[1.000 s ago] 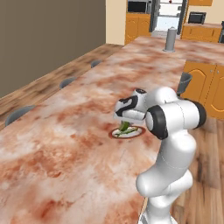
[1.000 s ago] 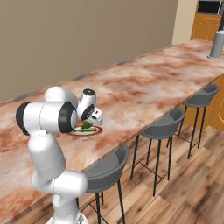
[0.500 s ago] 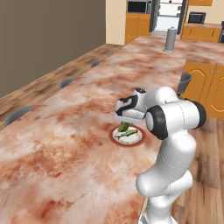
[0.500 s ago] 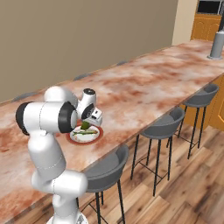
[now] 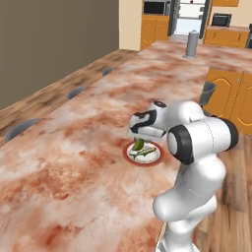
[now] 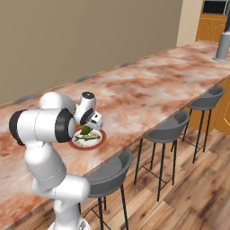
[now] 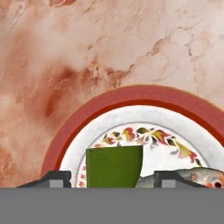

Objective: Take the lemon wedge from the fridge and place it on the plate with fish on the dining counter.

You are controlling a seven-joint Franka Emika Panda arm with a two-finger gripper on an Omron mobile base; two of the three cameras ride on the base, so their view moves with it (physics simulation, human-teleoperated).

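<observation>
Green lemon wedge [image 7: 114, 166], red-rimmed white floral plate [image 7: 131, 97], marbled reddish-cream dining counter [image 7: 87, 43]

I see the green lemon wedge [image 7: 114, 166] on the red-rimmed plate [image 7: 131, 97], beside the pale fish [image 7: 192, 176], on the marbled desk [image 7: 87, 43].

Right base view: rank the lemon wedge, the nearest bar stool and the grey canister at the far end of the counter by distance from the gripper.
1. Lemon wedge, at the gripper, over the plate.
2. Nearest bar stool, beside the counter, lower right.
3. Grey canister, far end, upper right.
</observation>
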